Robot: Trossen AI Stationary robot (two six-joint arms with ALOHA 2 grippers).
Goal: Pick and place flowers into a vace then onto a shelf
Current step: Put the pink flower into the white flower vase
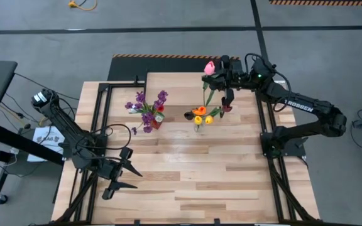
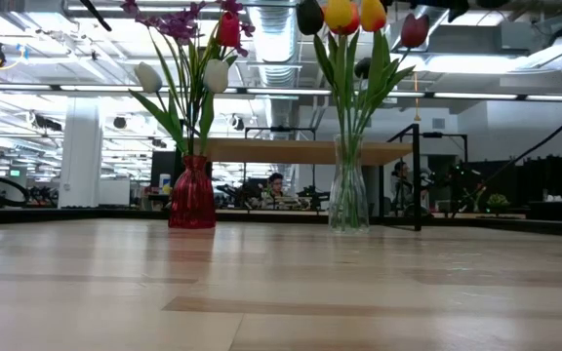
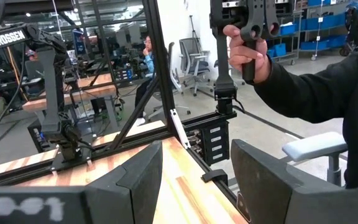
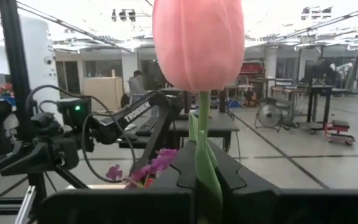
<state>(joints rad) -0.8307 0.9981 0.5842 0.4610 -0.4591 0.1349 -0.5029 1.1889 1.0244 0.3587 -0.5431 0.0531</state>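
The left gripper [image 1: 132, 177] is seen at the near left of the plank table [image 1: 231, 182], its fingers [image 3: 138, 174] partly open around nothing; in its wrist view a person's hand [image 3: 247, 53] is seen gripping a dark handle beyond the table edge. Farther back, toward the middle of the table, a red vase [image 2: 192, 195] is seen standing upright with purple sprigs [image 1: 146, 107], a red tulip and pale blooms rising from it. Just to its right a clear glass vase [image 2: 348, 200] stands upright, holding yellow and orange tulips [image 1: 201, 113] and a dark one, their green stems fanning upward. Behind both vases the shelf [image 2: 301, 151] is seen raised on thin black legs, its board level. At the far side the right gripper [image 1: 217, 76] is held over the shelf's right end, its fingers pressed together on the stem of a pink tulip [image 4: 199, 43]. The stem runs upright out from between the fingers, with the bloom at its far end.
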